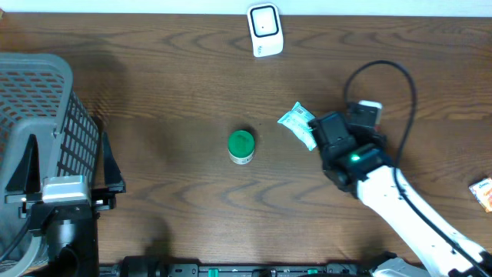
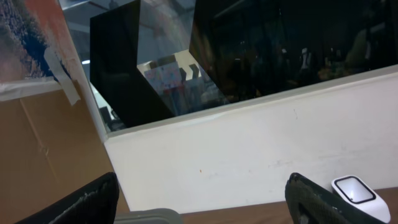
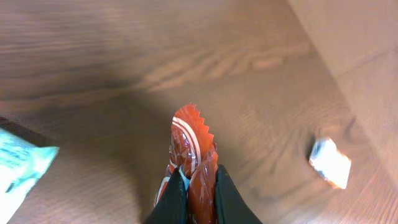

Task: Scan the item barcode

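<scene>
Item: red sachet (image 3: 189, 152), glossy film, with a saw-tooth crimp at its free end.
Location: pinched in the right gripper (image 3: 194, 186), right of centre over the counter (image 1: 154, 92). It appears to hang clear of the wood. From overhead it is hidden beneath the gripper.
Handling: judged light, soft and slippery. The film will crumple, and a creased barcode may not read. It is best held at an end seal, leaving the flat face free.
Orientation: the long axis runs straight out from the fingers, serrated end leading. The sachet is seen nearly edge-on, so the barcode side cannot be told.
Right gripper: closed tight on the sachet's near end.
Left gripper (image 2: 199, 208): jaws wide, nothing between them, at the far left by the basket (image 1: 38, 92).
Scanner (image 1: 265, 29): white unit at the back edge, well apart from the sachet.
Also present: teal packet (image 1: 296, 123) just beside the right gripper; green-lidded tub (image 1: 241, 146) mid-counter.
</scene>
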Controlling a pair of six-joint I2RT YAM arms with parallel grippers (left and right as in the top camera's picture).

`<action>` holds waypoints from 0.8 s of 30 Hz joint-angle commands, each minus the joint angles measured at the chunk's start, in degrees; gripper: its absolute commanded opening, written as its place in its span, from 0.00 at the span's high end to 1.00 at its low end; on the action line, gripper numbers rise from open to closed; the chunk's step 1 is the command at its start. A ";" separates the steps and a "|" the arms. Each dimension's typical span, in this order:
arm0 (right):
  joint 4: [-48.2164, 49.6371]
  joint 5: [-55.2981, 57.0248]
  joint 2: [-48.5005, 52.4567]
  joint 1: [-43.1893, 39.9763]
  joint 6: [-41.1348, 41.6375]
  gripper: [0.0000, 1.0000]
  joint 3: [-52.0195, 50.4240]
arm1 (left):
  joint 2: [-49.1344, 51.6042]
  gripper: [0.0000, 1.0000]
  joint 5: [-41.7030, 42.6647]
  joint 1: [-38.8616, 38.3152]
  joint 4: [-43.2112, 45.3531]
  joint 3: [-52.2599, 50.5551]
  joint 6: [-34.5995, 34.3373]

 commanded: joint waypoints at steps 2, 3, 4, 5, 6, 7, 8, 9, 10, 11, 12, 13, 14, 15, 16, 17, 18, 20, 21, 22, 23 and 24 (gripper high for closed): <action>1.92 5.86 5.46 4.13 -4.46 0.99 0.68 | -0.44 0.14 0.94 0.22 0.33 -0.13 0.09; 2.51 5.84 7.30 4.63 -4.44 0.98 0.68 | -0.44 0.14 0.94 0.20 0.33 -0.13 0.09; 3.19 5.81 9.33 5.14 -4.44 0.98 0.68 | -0.44 0.14 0.94 0.13 0.33 -0.13 0.09; 3.87 5.81 11.39 5.70 -4.46 0.98 0.68 | -0.44 0.14 0.94 0.00 0.35 -0.13 0.09; 4.33 5.84 13.46 6.40 -4.48 0.99 0.68 | -0.44 0.14 0.94 -0.17 0.35 -0.13 0.09; 4.59 5.84 15.30 7.34 -4.48 0.98 0.68 | -0.44 0.14 0.94 -0.35 0.33 -0.13 0.09; 4.57 5.81 17.03 8.57 -4.48 0.99 0.68 | -0.44 0.14 0.94 -0.59 0.33 -0.13 0.09; 4.55 5.77 18.51 10.08 -4.46 0.99 0.68 | -0.44 0.14 0.94 -0.70 0.33 -0.13 0.09; 4.57 5.55 19.71 11.85 -4.46 0.98 0.68 | -0.44 0.14 0.94 -0.74 0.33 -0.13 0.09; 4.61 5.18 20.70 13.75 -4.44 0.99 0.68 | -0.44 0.14 0.92 -0.74 0.33 -0.13 0.09; 4.63 4.24 21.27 15.76 -4.46 0.99 0.68 | -0.44 0.14 0.92 -0.74 0.33 -0.13 0.09; 4.79 2.64 21.64 18.23 -4.46 0.99 0.68 | -0.44 0.14 0.92 -0.74 0.33 -0.13 0.09; 4.87 0.85 21.64 20.26 -4.44 0.98 0.68 | -0.44 0.14 0.92 -0.74 0.31 -0.13 0.09; 5.16 -0.74 21.62 21.90 -4.44 0.97 0.68 | -0.44 0.14 0.92 -0.74 0.31 -0.13 0.09; 5.57 -3.39 21.49 24.11 -4.44 0.93 0.70 | -0.44 0.14 0.92 -0.74 0.31 -0.13 0.09; 5.95 -5.33 21.49 25.57 -4.42 0.89 0.70 | -0.44 0.14 0.92 -0.74 0.31 -0.13 0.09; 6.60 -8.57 21.49 27.69 -4.20 0.76 0.70 | -0.44 0.14 0.94 -0.74 0.31 -0.13 0.09; 7.39 -12.68 21.49 29.83 -3.08 0.59 0.70 | -0.44 0.15 0.92 -0.74 0.31 -0.13 0.09; 7.87 -14.93 21.49 30.97 -2.67 0.50 0.70 | -0.44 0.14 0.92 -0.74 0.33 -0.13 0.09; 8.37 -16.63 21.49 31.76 -2.47 0.37 0.70 | -0.44 0.14 0.92 -0.74 0.33 -0.13 0.09; 8.76 -18.10 21.42 32.39 -2.14 0.33 0.76 | -0.44 0.14 0.94 -0.74 0.33 -0.13 0.09; 8.83 -19.15 21.35 32.81 -1.66 0.28 0.98 | -0.44 0.14 0.92 -0.74 0.31 -0.13 0.09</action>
